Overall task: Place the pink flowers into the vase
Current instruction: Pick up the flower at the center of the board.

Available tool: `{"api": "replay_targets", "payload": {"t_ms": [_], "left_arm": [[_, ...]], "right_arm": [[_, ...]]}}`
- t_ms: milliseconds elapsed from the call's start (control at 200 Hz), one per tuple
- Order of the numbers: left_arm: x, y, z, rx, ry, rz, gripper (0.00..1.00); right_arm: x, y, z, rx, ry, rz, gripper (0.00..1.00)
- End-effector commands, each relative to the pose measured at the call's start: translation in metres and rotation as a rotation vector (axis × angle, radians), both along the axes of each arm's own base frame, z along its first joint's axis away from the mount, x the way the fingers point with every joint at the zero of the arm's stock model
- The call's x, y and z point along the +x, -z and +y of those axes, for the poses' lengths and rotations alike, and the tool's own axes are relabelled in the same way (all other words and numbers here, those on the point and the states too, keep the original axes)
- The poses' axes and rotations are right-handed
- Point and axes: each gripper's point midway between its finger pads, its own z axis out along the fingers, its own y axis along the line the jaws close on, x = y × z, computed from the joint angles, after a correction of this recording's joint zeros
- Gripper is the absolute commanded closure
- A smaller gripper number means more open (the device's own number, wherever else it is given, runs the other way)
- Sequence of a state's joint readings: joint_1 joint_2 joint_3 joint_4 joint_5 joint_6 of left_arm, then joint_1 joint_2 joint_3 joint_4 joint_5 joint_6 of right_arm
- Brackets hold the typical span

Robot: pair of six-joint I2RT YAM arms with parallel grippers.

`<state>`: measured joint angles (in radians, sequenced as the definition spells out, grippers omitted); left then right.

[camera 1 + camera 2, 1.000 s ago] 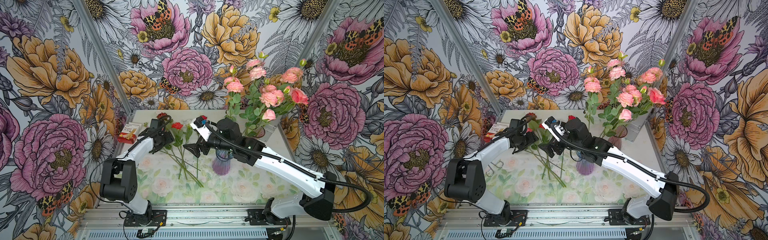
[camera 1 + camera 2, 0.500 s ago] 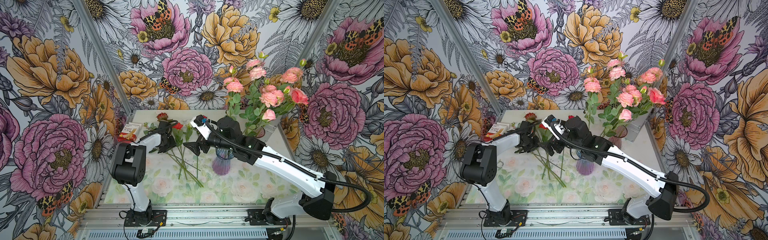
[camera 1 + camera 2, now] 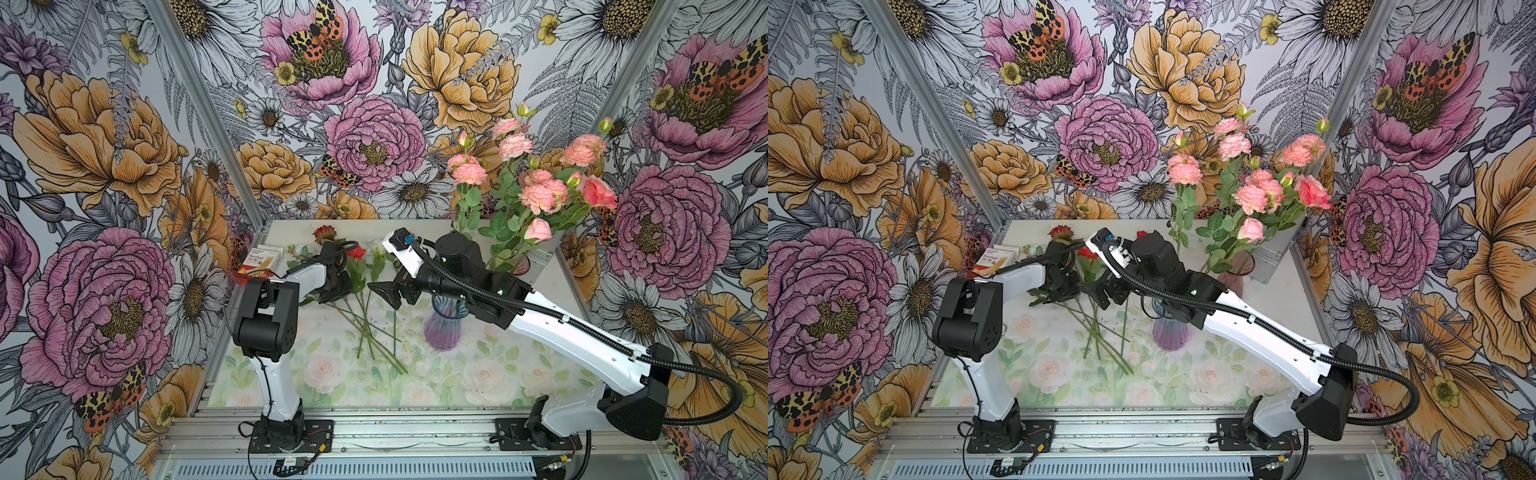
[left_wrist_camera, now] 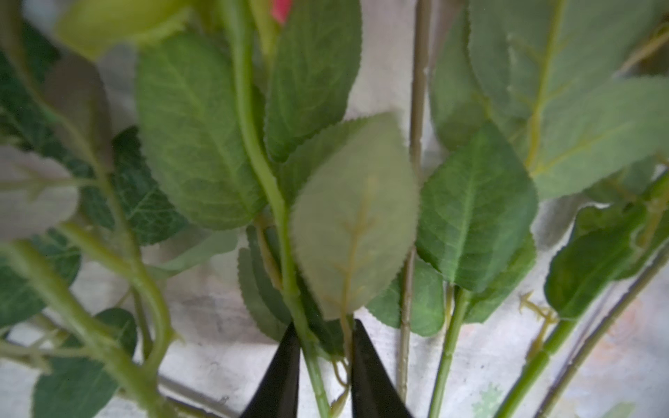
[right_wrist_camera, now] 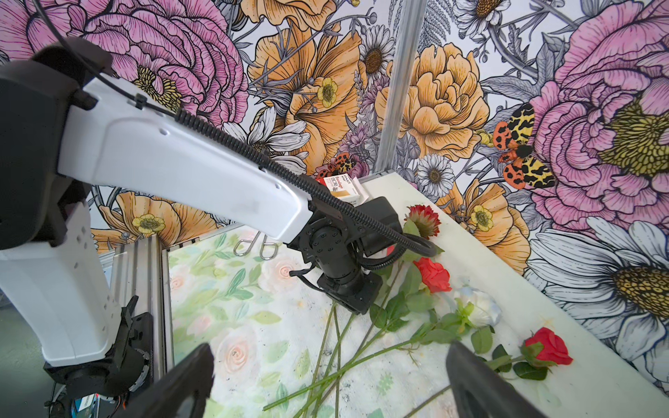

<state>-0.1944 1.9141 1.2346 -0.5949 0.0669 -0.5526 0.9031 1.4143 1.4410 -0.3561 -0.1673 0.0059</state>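
Left pincer (image 4: 324, 325): low over the flowers lying on the table, its two black tips drawn close together.
Left pincer's contact: a green stem (image 4: 287, 253) and a thin leaf stalk pass between the tips. A sliver of gap shows, so I cannot tell if the stem is pinched. I cannot tell which bloom it carries either.
Right pincer (image 5: 327, 347): spread wide and holding nothing, it hangs above the crossed stem ends.
Flowers on the table (image 3: 316, 374): red roses (image 5: 432, 275) and a white rose (image 5: 478, 305) lie loose with their stems overlapping. One more looks pink to me.
Other pink flowers (image 3: 540, 193): well apart from both pincers, they stand upright as a leafy bunch in a pink glass vase (image 3: 1239, 272) at the back right corner.
Purple vase (image 3: 442, 332): nearer me, it sits under the right arm, which hides its mouth.
Handling, my judgement: the leaves look like fabric, so I expect light sprays with thin, springy stems and soft blooms that crush easily.
Where to hold: low on a bare stretch of stem, below the leaves and above the glass rim, never on a bloom.
Risk: the sprays interlace, so lifting one may drag its neighbours or tip the glass.
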Motion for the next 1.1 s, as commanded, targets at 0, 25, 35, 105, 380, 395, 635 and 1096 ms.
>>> {"api": "replay_targets", "payload": {"t_ms": [0, 25, 35, 105, 380, 395, 635, 1096], "left_arm": [[0.001, 0.011, 0.0, 0.027, 0.016, 0.019, 0.91], [0.001, 0.011, -0.001, 0.025, 0.017, 0.019, 0.96], [0.001, 0.011, 0.0, 0.024, 0.017, 0.018, 0.97], [0.002, 0.008, -0.001, 0.025, 0.023, 0.01, 1.0], [0.019, -0.07, 0.011, 0.027, -0.003, -0.188, 1.0], [0.021, -0.078, 0.012, 0.03, -0.005, -0.209, 1.0], [0.036, -0.193, 0.028, 0.125, -0.02, -0.508, 1.0], [0.001, -0.331, 0.023, 0.145, -0.013, -0.976, 1.0]], "right_arm": [[0.003, -0.008, -0.004, 0.025, 0.016, -0.03, 0.01], [0.003, -0.008, -0.004, 0.024, 0.017, -0.03, 0.01], [0.003, -0.008, -0.004, 0.023, 0.019, -0.029, 0.01], [0.004, -0.007, -0.006, 0.022, 0.027, -0.032, 0.01], [0.008, -0.005, -0.008, 0.022, 0.045, -0.021, 0.01], [0.008, -0.005, -0.008, 0.022, 0.045, -0.021, 0.01], [0.006, -0.008, -0.008, 0.039, 0.039, -0.006, 0.01], [0.008, -0.005, 0.003, 0.051, 0.016, 0.04, 0.01]]}}
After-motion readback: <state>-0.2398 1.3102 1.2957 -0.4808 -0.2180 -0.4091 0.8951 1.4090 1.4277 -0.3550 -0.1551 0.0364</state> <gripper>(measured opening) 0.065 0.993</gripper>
